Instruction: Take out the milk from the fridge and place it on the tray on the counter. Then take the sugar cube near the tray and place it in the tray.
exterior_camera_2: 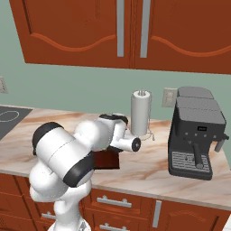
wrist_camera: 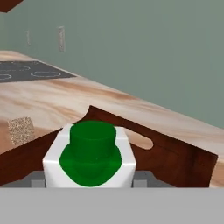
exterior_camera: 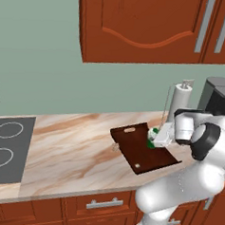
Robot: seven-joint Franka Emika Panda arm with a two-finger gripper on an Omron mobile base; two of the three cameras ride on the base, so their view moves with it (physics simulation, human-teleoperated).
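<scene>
The milk (wrist_camera: 91,157), a small white bottle with a green cap, sits between the grey fingers of my gripper (wrist_camera: 91,180), which is shut on it. In the left base view the gripper (exterior_camera: 156,138) holds the milk (exterior_camera: 152,137) low over the middle of the dark brown tray (exterior_camera: 131,144), which lies on the beige marble counter (exterior_camera: 69,149). Whether the bottle touches the tray (wrist_camera: 175,162) I cannot tell. The tiny pale sugar cube (exterior_camera: 115,146) lies on the counter just left of the tray; the hand view shows the sugar cube (wrist_camera: 21,130) beside the tray's edge. The fridge is out of view.
A white paper-towel roll (exterior_camera: 181,100) and a dark coffee machine (exterior_camera_2: 196,133) stand behind and to the right of the tray. The grey stovetop (exterior_camera: 5,147) is at the counter's left end. Wooden wall cabinets (exterior_camera: 153,27) hang above.
</scene>
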